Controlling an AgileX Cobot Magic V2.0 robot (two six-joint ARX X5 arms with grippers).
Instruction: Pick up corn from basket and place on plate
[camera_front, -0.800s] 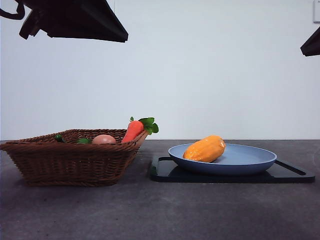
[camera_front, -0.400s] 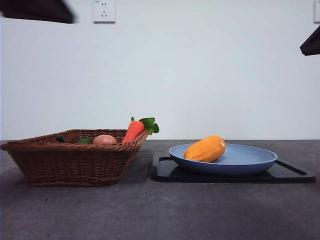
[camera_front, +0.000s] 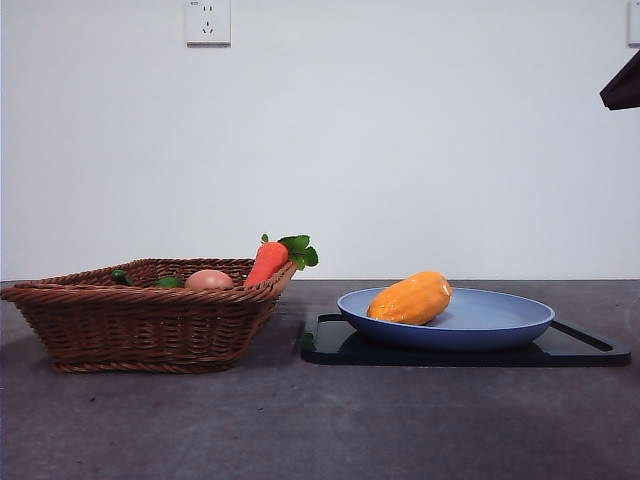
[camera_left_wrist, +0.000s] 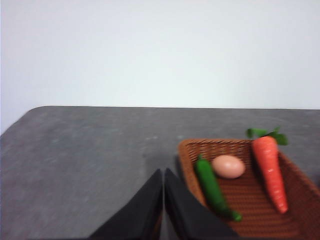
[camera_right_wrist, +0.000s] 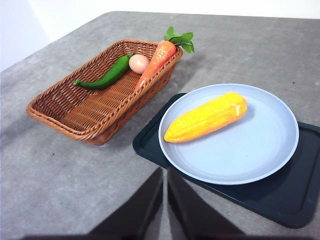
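The orange-yellow corn (camera_front: 410, 298) lies on its side in the light-blue plate (camera_front: 495, 312), toward the plate's basket side; it also shows as the corn (camera_right_wrist: 207, 117) on the plate (camera_right_wrist: 252, 147) in the right wrist view. The wicker basket (camera_front: 140, 325) stands left of the plate. My left gripper (camera_left_wrist: 163, 172) is shut and empty, high up by the basket (camera_left_wrist: 215, 143), outside its rim. My right gripper (camera_right_wrist: 165, 171) is shut and empty, well above the table on the near side of the plate. In the front view only a black arm tip (camera_front: 625, 85) shows at the top right corner.
The plate rests on a flat black tray (camera_front: 585, 350). In the basket lie a carrot (camera_front: 268, 260) with green leaves propped on the rim, a pinkish-tan round item (camera_front: 208, 279) and a green pepper (camera_left_wrist: 212, 187). A white wall rises behind the table.
The dark arm at the top left of the front view has pulled out of the picture. The corn, plate and basket have not moved.
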